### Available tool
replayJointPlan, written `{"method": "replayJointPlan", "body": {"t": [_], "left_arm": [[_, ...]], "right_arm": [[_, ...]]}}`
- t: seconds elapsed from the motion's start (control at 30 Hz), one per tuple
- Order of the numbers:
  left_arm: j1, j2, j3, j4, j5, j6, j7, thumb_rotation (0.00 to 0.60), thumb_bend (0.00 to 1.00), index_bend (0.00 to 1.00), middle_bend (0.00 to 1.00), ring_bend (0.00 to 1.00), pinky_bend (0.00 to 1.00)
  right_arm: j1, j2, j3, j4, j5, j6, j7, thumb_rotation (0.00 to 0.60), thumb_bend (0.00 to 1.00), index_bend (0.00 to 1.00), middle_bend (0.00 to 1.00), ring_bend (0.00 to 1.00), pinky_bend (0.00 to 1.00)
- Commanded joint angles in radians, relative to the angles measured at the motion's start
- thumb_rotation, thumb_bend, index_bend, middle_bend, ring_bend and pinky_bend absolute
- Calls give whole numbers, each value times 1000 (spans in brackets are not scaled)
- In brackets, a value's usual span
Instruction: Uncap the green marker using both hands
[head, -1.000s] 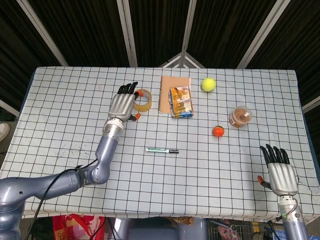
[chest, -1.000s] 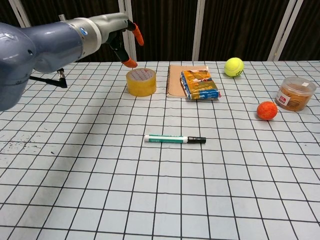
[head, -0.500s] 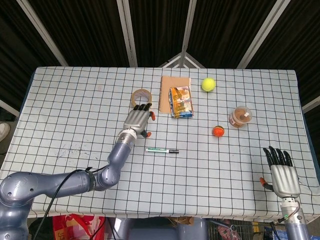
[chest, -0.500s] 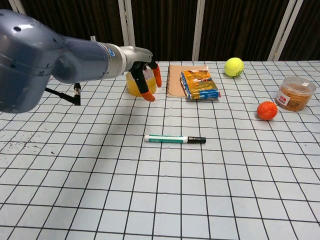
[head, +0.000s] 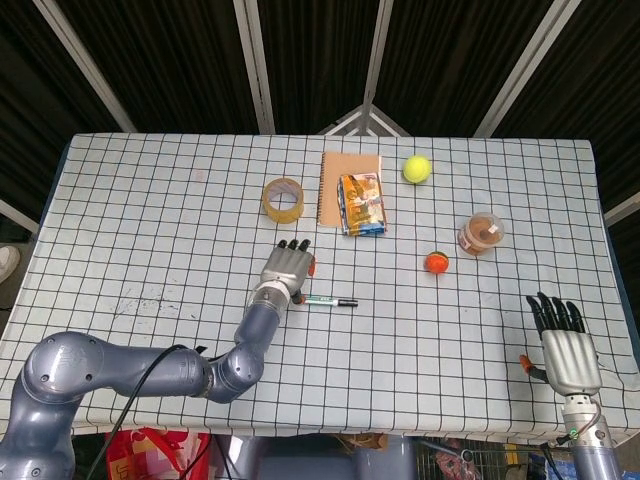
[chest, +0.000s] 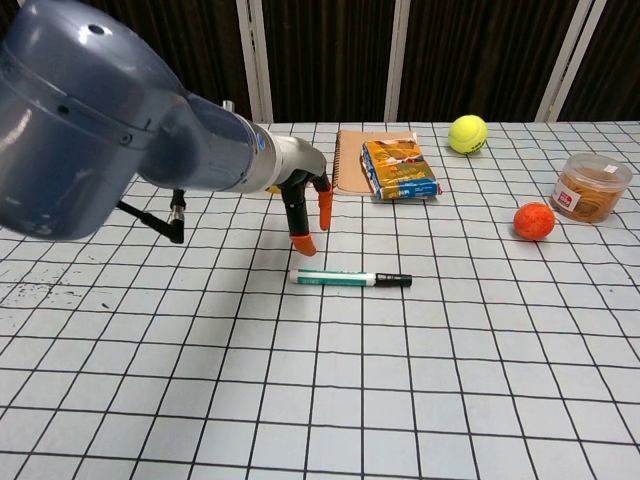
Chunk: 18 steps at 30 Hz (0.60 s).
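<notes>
The green marker (chest: 345, 278) lies flat on the checked tablecloth, white-green barrel to the left and black cap to the right; the head view shows the marker (head: 330, 301) too. My left hand (head: 285, 271) hovers just above and behind the marker's barrel end, its orange-tipped fingers (chest: 301, 243) pointing down, apart, holding nothing. In the chest view the left hand (chest: 305, 205) is close to the marker without touching it. My right hand (head: 565, 350) is open, flat near the table's front right corner, far from the marker.
A roll of yellow tape (head: 284, 199) sits behind the left hand. A notebook (head: 348, 186) carries a snack packet (chest: 399, 168). A tennis ball (chest: 467, 133), an orange ball (chest: 534, 221) and a lidded tub (chest: 590, 187) are to the right.
My left hand has swept from above the tape roll toward the front and down, ending just over the marker's left end. The right hand has barely shifted.
</notes>
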Motion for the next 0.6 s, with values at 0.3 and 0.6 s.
{"method": "replayJointPlan", "body": {"t": [0.3,0.6], "left_arm": [[20,-142,68,109,170,48,-44,600,384,427,0,0,0],[42,-200,59,179,269,13,-94,600,392,469,3,0,0]], "right_arm": [[-10,-19,-6,48,-4,0,42,600,250,80,67,33,48],[-13,-20,-5,65,-2,-4,60,600,250,80,67,33,47]]}}
